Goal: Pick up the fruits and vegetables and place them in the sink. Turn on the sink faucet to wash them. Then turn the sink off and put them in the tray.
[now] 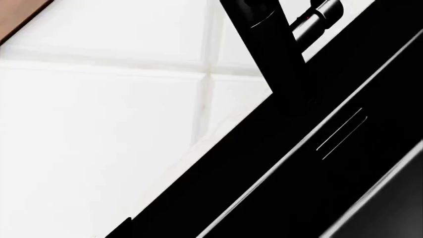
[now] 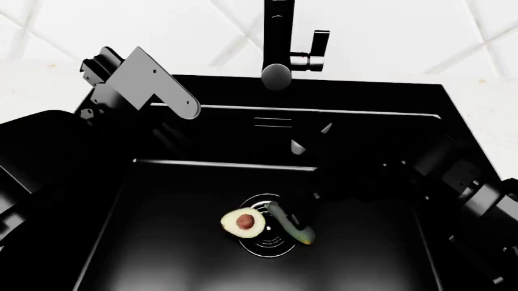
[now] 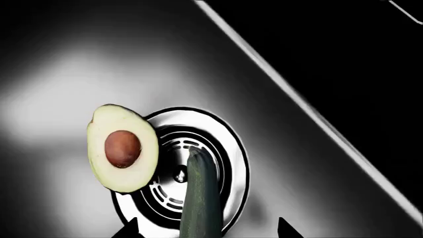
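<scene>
Both avocado (image 2: 242, 222) and zucchini (image 2: 292, 225) lie on the drain in the sink (image 2: 162, 242), so loading is done. Faucet (image 2: 277, 42), washing and tray remain. I cannot tell either gripper's state.

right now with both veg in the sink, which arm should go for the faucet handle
Left, probably. The avocado and zucchini lie on the drain. The left wrist view shows the faucet close; the right wrist camera looks down at the produce.
</scene>
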`<state>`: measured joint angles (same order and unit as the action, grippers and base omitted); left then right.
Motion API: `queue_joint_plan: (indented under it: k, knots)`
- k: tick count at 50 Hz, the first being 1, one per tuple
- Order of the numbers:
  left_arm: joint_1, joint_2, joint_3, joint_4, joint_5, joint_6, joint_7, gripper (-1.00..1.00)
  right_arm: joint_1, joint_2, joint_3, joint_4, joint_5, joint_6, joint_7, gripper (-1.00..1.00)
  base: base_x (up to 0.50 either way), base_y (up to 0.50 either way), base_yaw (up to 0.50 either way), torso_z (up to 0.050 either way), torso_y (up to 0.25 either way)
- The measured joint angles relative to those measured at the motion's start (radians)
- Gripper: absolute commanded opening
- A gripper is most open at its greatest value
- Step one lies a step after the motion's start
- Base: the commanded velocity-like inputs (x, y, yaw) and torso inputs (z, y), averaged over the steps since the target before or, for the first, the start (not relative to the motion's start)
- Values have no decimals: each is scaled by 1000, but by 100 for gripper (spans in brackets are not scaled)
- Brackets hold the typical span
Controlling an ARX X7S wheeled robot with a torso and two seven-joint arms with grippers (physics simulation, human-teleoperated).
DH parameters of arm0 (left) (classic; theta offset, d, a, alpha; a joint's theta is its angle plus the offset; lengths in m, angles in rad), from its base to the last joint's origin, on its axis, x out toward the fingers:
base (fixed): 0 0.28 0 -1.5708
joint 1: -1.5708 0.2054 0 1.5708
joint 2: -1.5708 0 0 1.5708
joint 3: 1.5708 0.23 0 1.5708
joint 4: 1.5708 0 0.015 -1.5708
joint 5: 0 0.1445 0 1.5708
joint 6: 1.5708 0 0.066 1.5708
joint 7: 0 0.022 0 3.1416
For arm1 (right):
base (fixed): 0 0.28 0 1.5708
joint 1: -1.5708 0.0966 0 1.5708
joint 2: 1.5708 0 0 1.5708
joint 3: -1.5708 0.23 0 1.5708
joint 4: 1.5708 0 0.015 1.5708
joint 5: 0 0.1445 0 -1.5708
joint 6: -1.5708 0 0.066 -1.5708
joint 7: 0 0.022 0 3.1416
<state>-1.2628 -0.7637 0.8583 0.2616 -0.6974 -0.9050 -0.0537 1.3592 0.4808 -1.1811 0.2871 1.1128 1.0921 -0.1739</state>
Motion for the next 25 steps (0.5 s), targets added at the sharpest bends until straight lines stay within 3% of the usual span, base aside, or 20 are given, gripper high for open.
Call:
queue_joint_plan:
  k: [25]
  knots:
    - [-1, 2, 5, -5, 4, 2, 2, 100, -66, -51, -42, 100, -33, -43, -41, 100, 0, 0, 0, 0, 0]
